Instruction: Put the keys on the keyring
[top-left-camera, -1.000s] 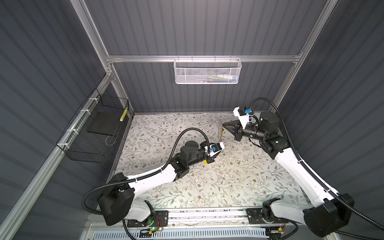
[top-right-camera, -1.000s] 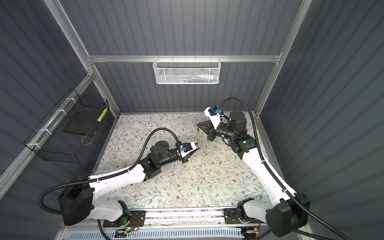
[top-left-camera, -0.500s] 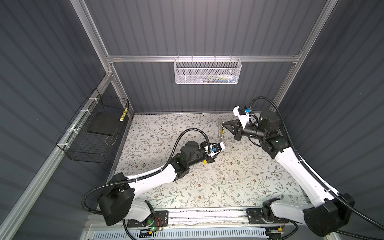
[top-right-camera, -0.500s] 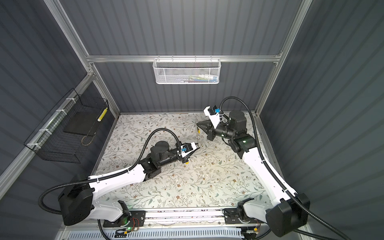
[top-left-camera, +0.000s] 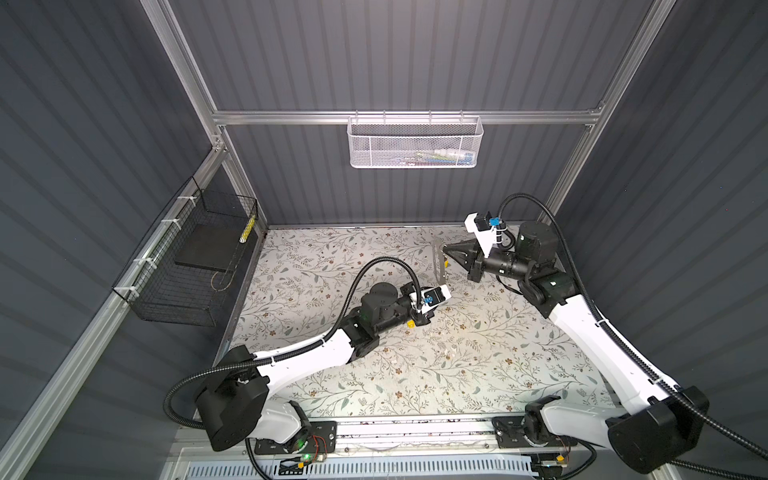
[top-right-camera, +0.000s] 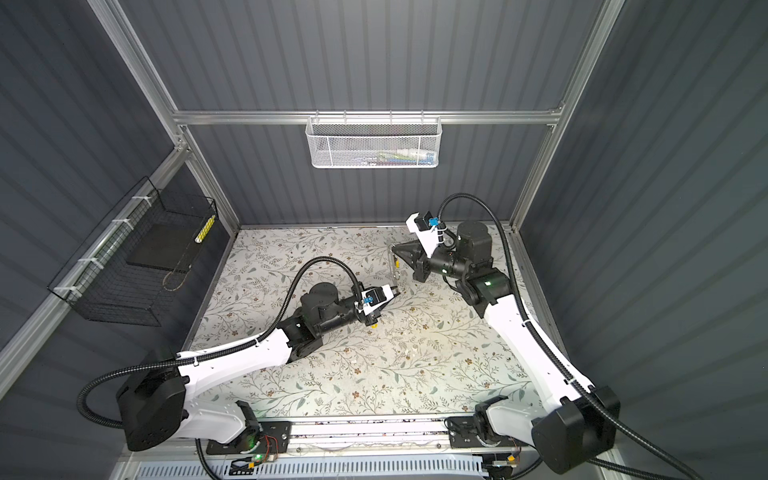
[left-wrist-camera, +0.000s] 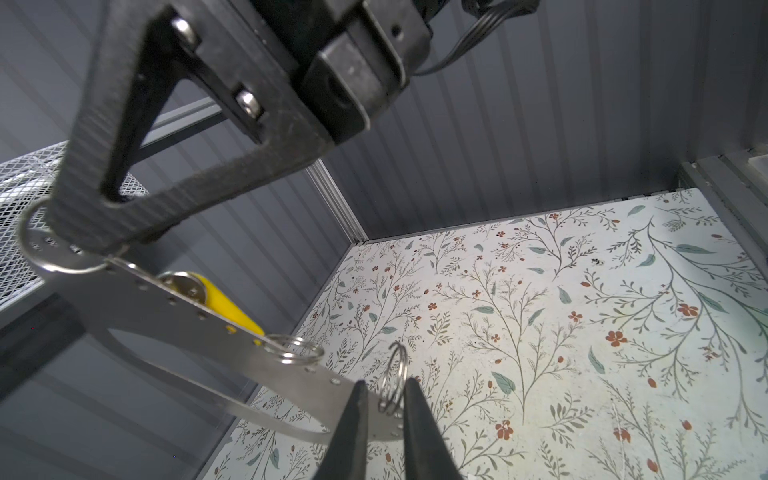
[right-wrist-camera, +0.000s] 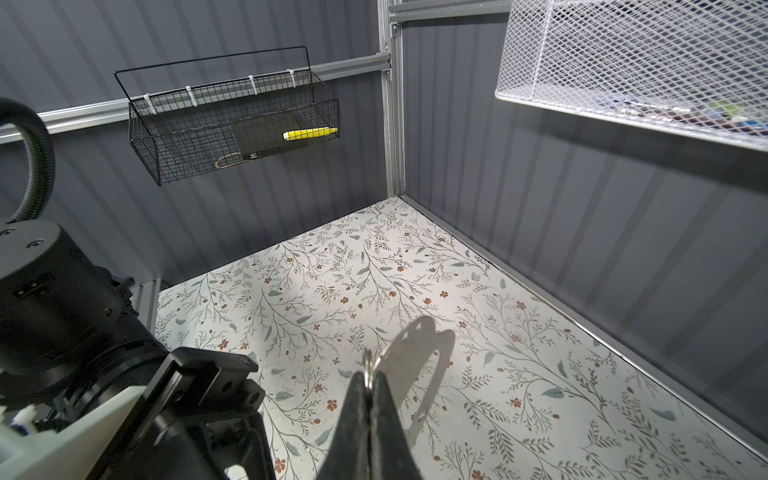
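I moved the right gripper (top-left-camera: 444, 251) a little to the left. It carried the keyring (top-left-camera: 437, 261) along.

Floral table mat (top-left-camera: 457, 374), white mesh basket (top-left-camera: 415, 145), black wire basket (top-left-camera: 187, 266)

The keyring (left-wrist-camera: 174, 309), a flat grey metal oval loop pierced with small holes along its band, hangs in the air above the surface, standing on edge in both top views (top-left-camera: 437, 262). My right hand (right-wrist-camera: 369, 388) pinches its tabbed end. One yellow key (left-wrist-camera: 226, 305) with a thin wire split ring sits against the loop's band. A second yellow key (top-left-camera: 410, 324) shows under my left hand (left-wrist-camera: 384, 409), whose tips straddle another small wire ring at the loop's lower end.
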